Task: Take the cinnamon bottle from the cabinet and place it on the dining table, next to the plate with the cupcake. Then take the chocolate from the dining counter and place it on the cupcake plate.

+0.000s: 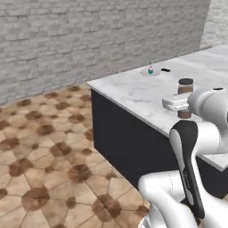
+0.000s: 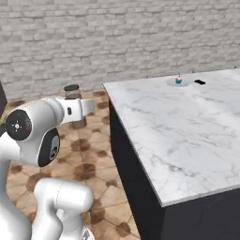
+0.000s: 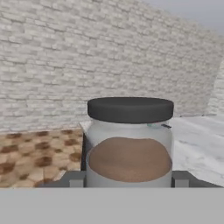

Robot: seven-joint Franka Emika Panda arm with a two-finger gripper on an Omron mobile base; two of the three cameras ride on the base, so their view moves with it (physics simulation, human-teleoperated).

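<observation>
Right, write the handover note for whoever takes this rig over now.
Gripper: shut on the cinnamon bottle, held upright in the air, short of the dining table's near edge.
Plate with the cupcake: far end of the table. Chocolate: on the marble beside the plate, apart from it.
Done: bottle is out of the cabinet.
Left: set bottle next to the plate, then move chocolate onto the plate.
</observation>
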